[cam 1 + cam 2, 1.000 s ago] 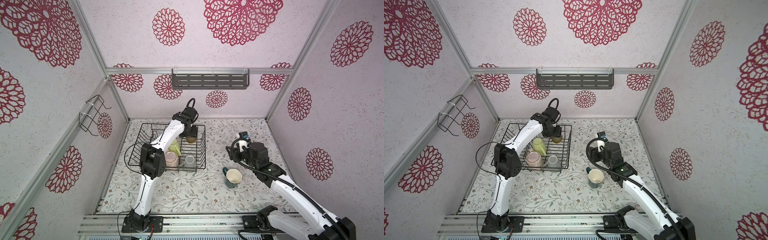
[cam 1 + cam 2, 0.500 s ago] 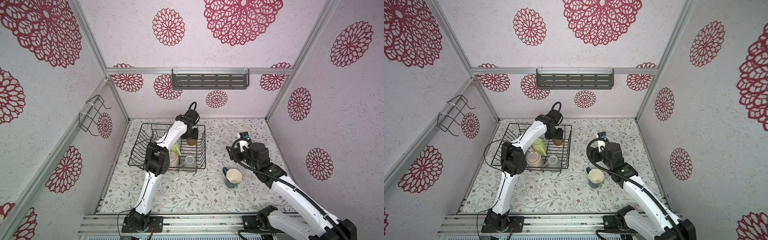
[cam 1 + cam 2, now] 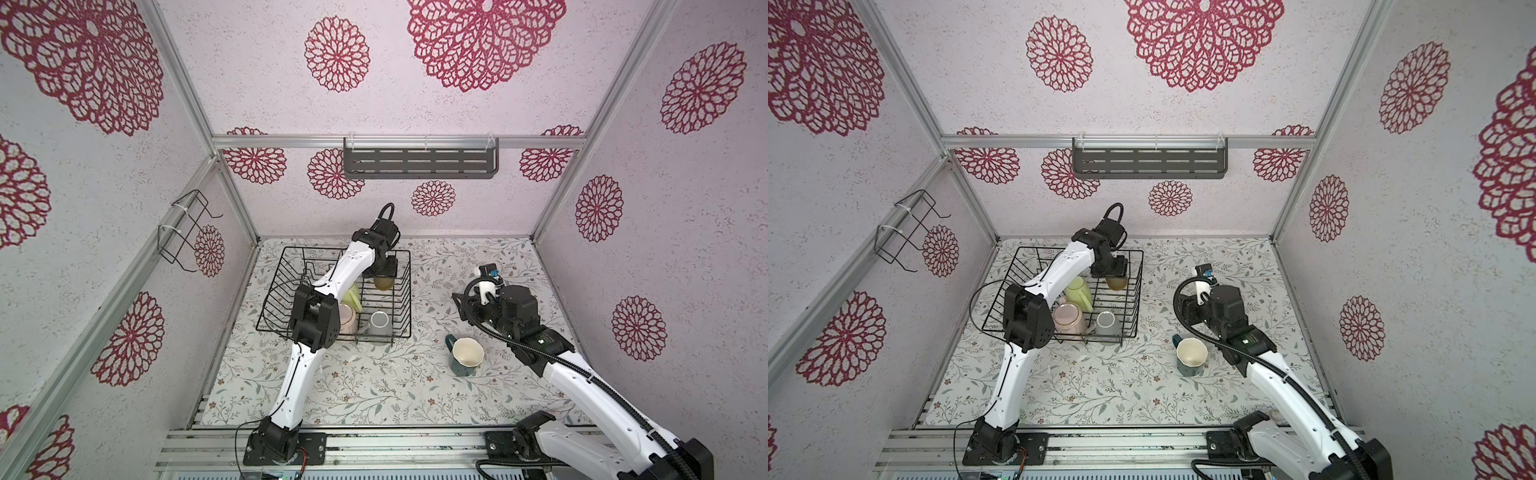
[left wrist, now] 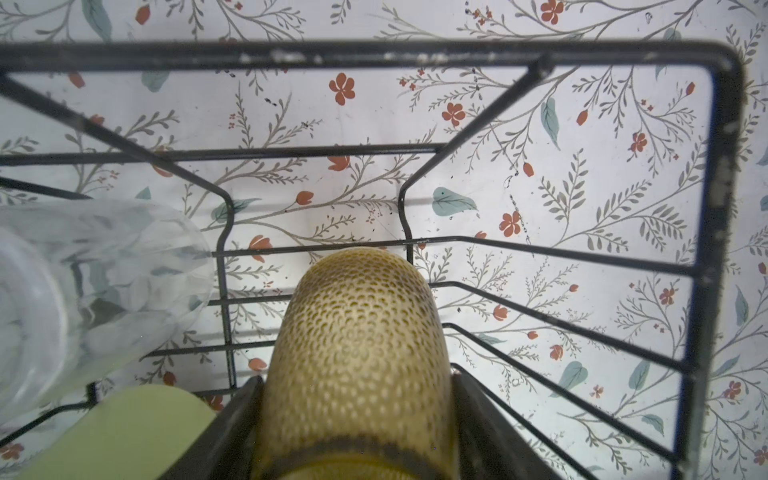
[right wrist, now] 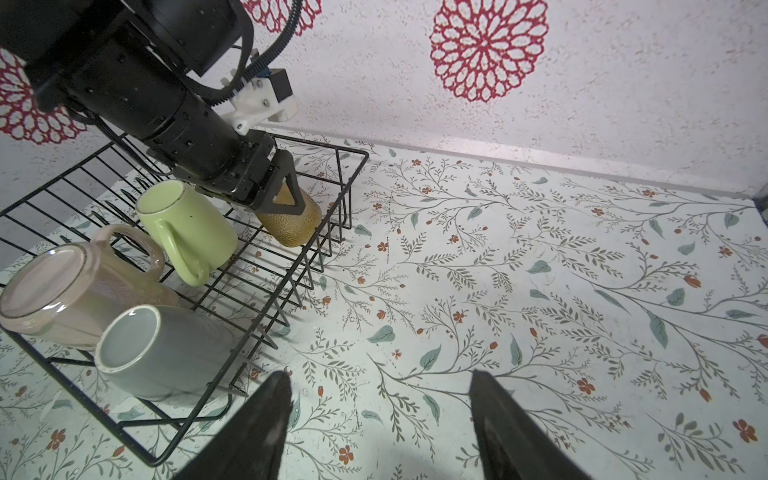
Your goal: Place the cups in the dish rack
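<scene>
Placement looks to be the step in hand: the left gripper has its jaws closed against both sides of the amber tumbler, which juts out ahead of it, tilted, into a corner of the dish rack. Whether its far end already rests on the wires I cannot tell. Just to one side of that gripper lie the clear glass and the yellow-green mug, and further back along its arm the pale pink cup and the grey mug, all inside the rack. The right gripper hangs over the bare desk, jaws spread wide with nothing between them. The teal mug stands upright on the desk behind it, close to its forearm, the one cup not loaded. The main risk is letting go while the tumbler leans: being round, it could roll on the wires, knock the glass beside it, or lodge between bars. On withdrawal a finger could catch the rim and drag the rack. The right arm, turning back for the mug, could tip it.
</scene>
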You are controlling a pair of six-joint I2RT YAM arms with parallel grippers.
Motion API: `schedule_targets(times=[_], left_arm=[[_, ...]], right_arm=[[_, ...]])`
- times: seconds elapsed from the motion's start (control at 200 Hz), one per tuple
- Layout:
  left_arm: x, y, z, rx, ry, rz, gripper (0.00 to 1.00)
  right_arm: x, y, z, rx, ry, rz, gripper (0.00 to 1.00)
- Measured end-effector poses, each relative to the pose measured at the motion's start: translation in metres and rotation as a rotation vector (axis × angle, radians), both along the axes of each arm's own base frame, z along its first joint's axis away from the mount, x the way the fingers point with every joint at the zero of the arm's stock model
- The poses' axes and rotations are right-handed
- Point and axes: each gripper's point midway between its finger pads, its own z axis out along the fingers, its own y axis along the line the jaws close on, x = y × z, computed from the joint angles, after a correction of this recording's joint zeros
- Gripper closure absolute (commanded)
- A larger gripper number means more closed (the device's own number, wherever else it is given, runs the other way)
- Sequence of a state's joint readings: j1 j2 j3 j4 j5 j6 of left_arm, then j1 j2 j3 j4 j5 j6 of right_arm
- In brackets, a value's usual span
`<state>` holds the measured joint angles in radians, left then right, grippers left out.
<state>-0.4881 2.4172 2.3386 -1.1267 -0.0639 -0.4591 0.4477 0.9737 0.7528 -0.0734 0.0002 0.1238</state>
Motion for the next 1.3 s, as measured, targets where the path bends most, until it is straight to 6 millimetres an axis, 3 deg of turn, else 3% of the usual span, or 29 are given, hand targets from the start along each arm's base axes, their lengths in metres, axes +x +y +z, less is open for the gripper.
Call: schedule_targets(times=[0.19, 0.54, 0.591, 0.651, 0.856, 0.951, 1.091, 1.156, 1.301], left_arm=[[0.003, -0.001, -0.013, 0.004, 0.017, -0.004, 0.32], [0.003, 0.001, -0.013, 0.018, 0.013, -0.001, 0.2], [0.004, 0.002, -0.013, 0.019, 0.01, 0.0, 0.2], [0.005, 0.001, -0.012, 0.017, 0.006, 0.0, 0.2], [0.005, 0.002, -0.003, 0.012, -0.017, 0.001, 0.2], [0.004, 0.002, 0.017, -0.006, -0.05, 0.002, 0.2], [0.003, 0.001, 0.071, -0.062, -0.147, -0.001, 0.2], [-0.002, 0.002, 0.1, -0.092, -0.2, -0.003, 0.2], [-0.027, 0.008, 0.152, -0.155, -0.289, -0.015, 0.2]], right_arm=[[-0.001, 0.0, -0.002, -0.004, 0.009, 0.0, 0.29], [-0.002, 0.0, -0.003, 0.003, 0.016, 0.001, 0.26], [-0.002, 0.0, -0.003, 0.005, 0.017, 0.001, 0.23], [-0.002, 0.0, -0.003, 0.012, 0.02, -0.001, 0.02], [-0.004, -0.012, -0.009, 0.119, 0.033, -0.079, 0.01], [-0.008, -0.02, -0.012, 0.16, 0.046, -0.111, 0.02], [-0.003, -0.017, -0.025, 0.15, 0.161, -0.119, 0.06], [-0.002, -0.012, -0.037, 0.129, 0.241, -0.103, 0.07], [-0.011, 0.001, -0.074, 0.056, 0.462, -0.041, 0.22]])
